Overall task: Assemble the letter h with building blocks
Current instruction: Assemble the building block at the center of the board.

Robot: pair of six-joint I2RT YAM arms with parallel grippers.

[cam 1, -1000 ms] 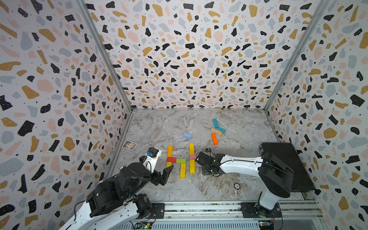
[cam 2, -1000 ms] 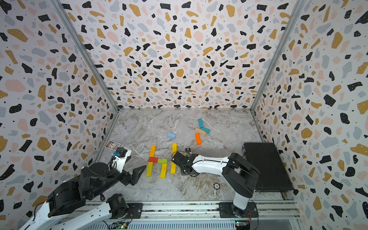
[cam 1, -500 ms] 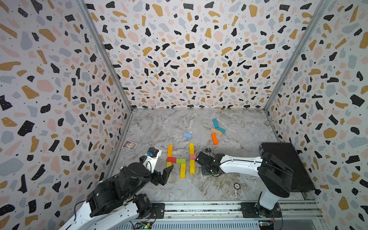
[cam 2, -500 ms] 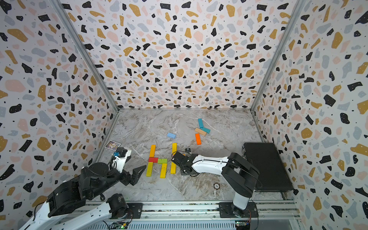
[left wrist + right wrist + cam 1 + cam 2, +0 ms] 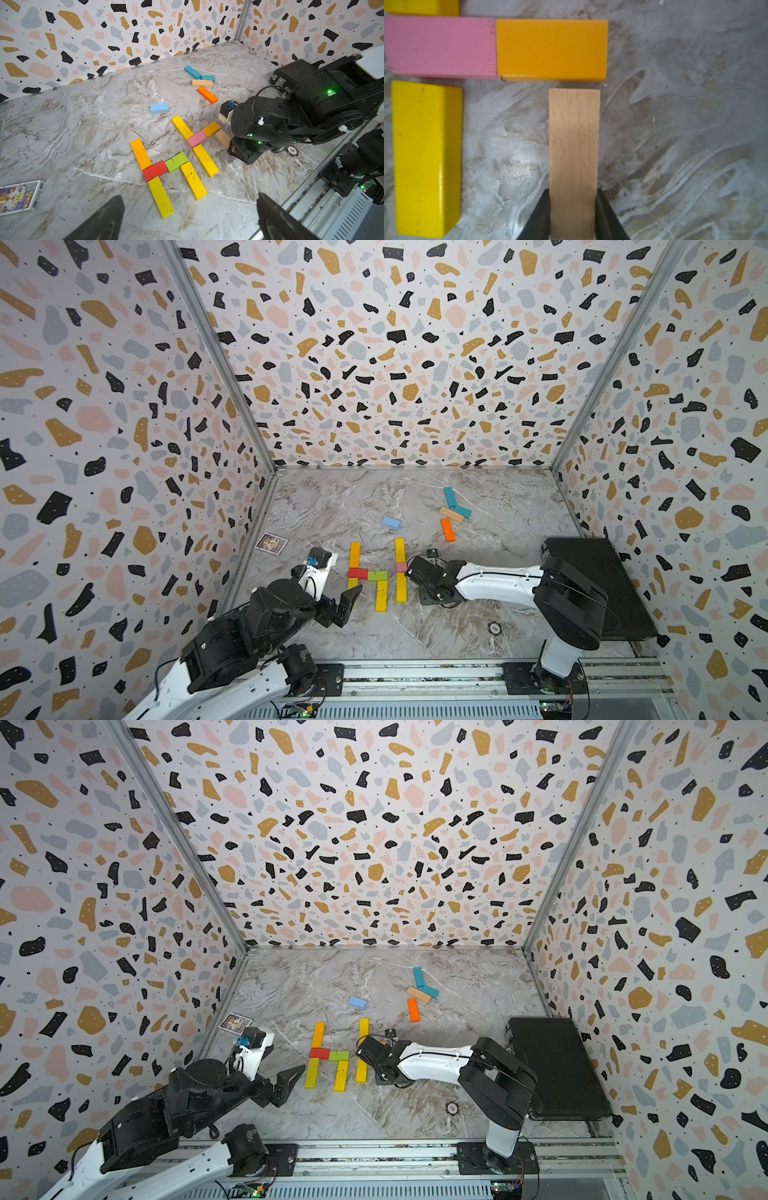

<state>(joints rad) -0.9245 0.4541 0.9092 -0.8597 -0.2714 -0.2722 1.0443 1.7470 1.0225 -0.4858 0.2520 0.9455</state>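
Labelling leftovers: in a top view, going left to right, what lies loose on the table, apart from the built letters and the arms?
Picture card → light blue block → loose orange block → poker chip → black case.

My left arm [image 5: 232, 639] sits folded near its base with the wrist raised. The left gripper [image 5: 344, 606] hovers with its jaws spread wide, holding nothing. My right arm [image 5: 498, 583] reaches out low and nearly flat. The right gripper [image 5: 573, 209] points downward, its fingers [image 5: 538, 216] pinched on a tan block [image 5: 574, 135].
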